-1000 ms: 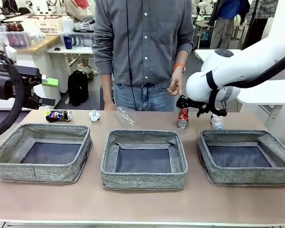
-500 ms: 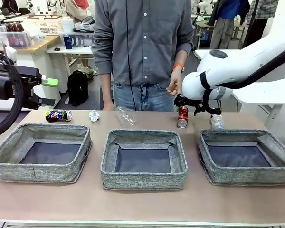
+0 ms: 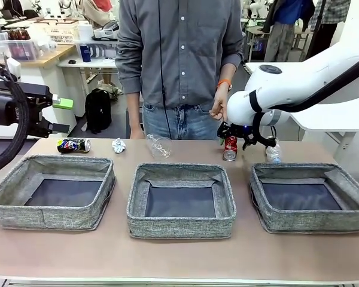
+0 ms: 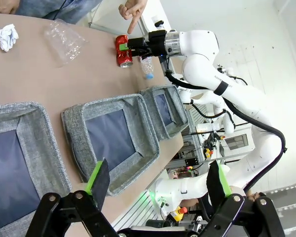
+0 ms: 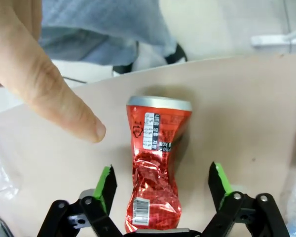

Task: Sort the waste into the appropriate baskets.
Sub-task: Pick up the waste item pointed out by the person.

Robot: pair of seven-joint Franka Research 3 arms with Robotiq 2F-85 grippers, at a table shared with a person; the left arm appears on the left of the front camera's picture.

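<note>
A crushed red can [image 3: 230, 147] lies on its side on the table behind the middle basket [image 3: 179, 171]. My right gripper [image 3: 231, 137] has come down over it. In the right wrist view the can [image 5: 155, 158] lies between the green pads [image 5: 106, 183], which are open and clear of its sides. A person's finger [image 5: 64, 106] points at the can. A dark can [image 3: 73, 145], a paper ball [image 3: 118, 145] and a clear cup [image 3: 158, 146] lie along the far edge, and a water bottle [image 3: 273, 153] lies right of the red can. My left gripper [image 4: 158, 180] hangs open at the left.
Three grey baskets sit in a row: left [image 3: 54, 160], middle, and right [image 3: 305, 169]. The person stands at the far side with a hand [image 3: 218, 109] just above the red can. The right arm's white body hangs over the right basket's far corner.
My right gripper has moved left and come down around the red can. The left arm and the other waste have not moved.
</note>
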